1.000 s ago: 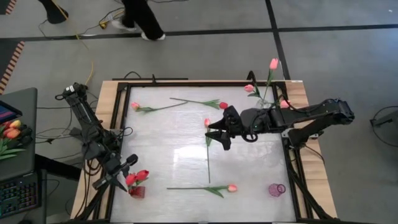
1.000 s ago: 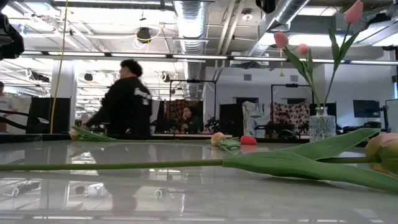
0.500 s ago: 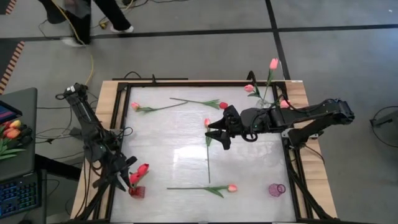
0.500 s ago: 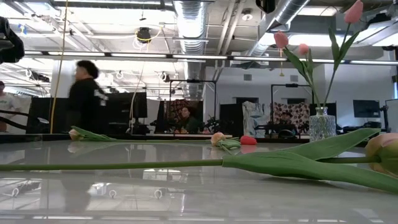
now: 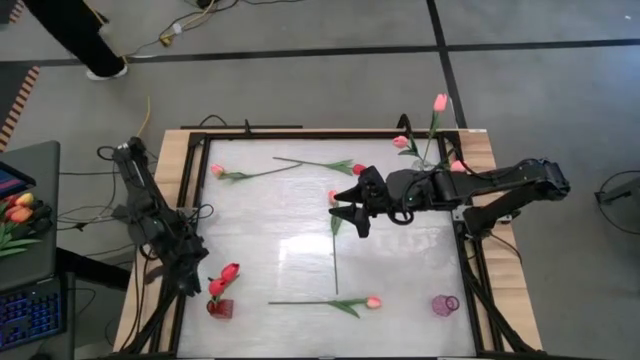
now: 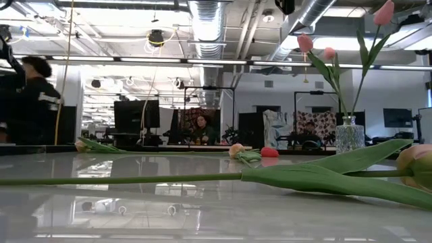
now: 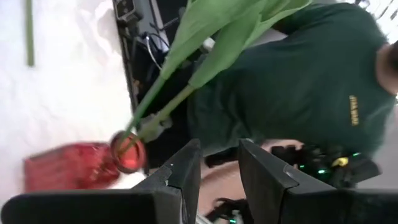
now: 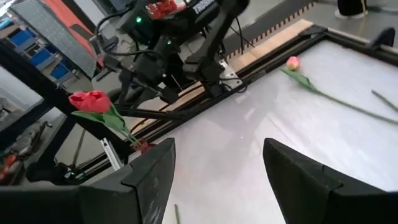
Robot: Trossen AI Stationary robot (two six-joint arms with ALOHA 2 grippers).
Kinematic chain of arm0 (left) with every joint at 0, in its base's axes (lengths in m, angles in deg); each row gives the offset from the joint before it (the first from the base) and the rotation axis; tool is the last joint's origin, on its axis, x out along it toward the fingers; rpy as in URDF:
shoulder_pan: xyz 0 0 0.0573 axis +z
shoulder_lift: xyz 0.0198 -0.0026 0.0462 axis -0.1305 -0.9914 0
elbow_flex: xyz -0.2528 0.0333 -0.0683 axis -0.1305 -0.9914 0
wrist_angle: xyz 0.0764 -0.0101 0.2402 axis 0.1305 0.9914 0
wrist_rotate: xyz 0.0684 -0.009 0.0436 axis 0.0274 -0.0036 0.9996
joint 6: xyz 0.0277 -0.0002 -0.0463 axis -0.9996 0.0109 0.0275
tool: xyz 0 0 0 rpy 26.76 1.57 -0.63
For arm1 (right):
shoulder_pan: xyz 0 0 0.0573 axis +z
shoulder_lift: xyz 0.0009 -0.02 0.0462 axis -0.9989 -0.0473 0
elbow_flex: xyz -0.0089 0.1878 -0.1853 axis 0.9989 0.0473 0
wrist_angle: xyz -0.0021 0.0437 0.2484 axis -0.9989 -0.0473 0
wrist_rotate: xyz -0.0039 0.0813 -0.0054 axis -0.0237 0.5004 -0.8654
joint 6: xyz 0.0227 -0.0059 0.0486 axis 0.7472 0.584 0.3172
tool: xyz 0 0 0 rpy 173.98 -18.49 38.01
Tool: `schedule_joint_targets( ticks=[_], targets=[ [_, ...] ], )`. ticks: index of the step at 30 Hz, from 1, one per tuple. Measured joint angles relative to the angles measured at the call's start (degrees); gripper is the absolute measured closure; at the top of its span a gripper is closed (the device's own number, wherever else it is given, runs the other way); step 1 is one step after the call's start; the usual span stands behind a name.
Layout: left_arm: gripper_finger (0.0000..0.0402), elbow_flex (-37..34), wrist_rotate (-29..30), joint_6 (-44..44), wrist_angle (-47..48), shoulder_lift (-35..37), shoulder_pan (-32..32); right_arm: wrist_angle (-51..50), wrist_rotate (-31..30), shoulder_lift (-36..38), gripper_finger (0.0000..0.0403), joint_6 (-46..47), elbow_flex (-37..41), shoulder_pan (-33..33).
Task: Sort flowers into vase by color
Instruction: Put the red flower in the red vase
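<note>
With jaws wide, the right gripper (image 5: pixel 345 208) hangs high above the pink flower (image 5: pixel 333 197) at table centre and should descend squarely onto its stem, extending toward 6 o'clock, before closing.

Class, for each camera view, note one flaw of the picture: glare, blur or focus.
High view: soft glare on the glossy white table. Low view: ceiling lights mirrored on the table; the nearest pale pink tulip head is out of focus. Left wrist view: the small red glass vase is blurred.

White table (image 5: pixel 280 255) with scattered flowers (image 5: pixel 335 240)
</note>
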Motion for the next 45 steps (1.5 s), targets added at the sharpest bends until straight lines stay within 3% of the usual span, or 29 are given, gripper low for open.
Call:
schedule_joint_targets(
  ticks=[3,5,12,14,21,28,34,37,45],
  targets=[
    [0.0306,2.44,0.02,3.02,4.0,2.26,0.0,0.62,0.04,0.0,0.0133,-1.95,0.0,0.04],
    [0.0306,4.79,3.0,4.09,8.41,3.69,0.02,0.68,0.07,0.0,0.0133,-2.14,0.0,0.07],
    [0.0306,14.32,25.5,1.6,24.24,6.2,2.61,0.66,0.07,0.0,0.0133,-3.94,0.0,0.3],
    [0.0306,15.98,29.44,0.03,26.63,6.17,3.71,0.59,0.07,0.0,0.0133,-4.79,0.0,0.59],
    [0.0306,16.81,33.23,-5.35,25.08,4.11,8.15,-0.44,0.07,0.0,0.0133,-6.5,0.0,1.0],
    [0.0306,16.7,29.38,-12.74,17.47,-6.81,15.4,-0.45,0.06,0.0,0.0133,-6.8,0.0,0.36],
    [0.0306,17.94,24.17,-23.81,8.7,-13.24,28.25,-0.45,0.0,0.0,0.0133,-6.78,0.0,0.0],
    [0.0306,19.46,17.92,-27.71,7.93,-15.49,36.44,-0.44,0.02,0.0,0.0133,-6.75,0.0,0.06],
    [0.0306,22.39,-5.72,-36.28,7.71,-25.01,59.73,-0.58,-0.1,0.0,0.0133,-5.71,0.0,0.09]
  ],
)
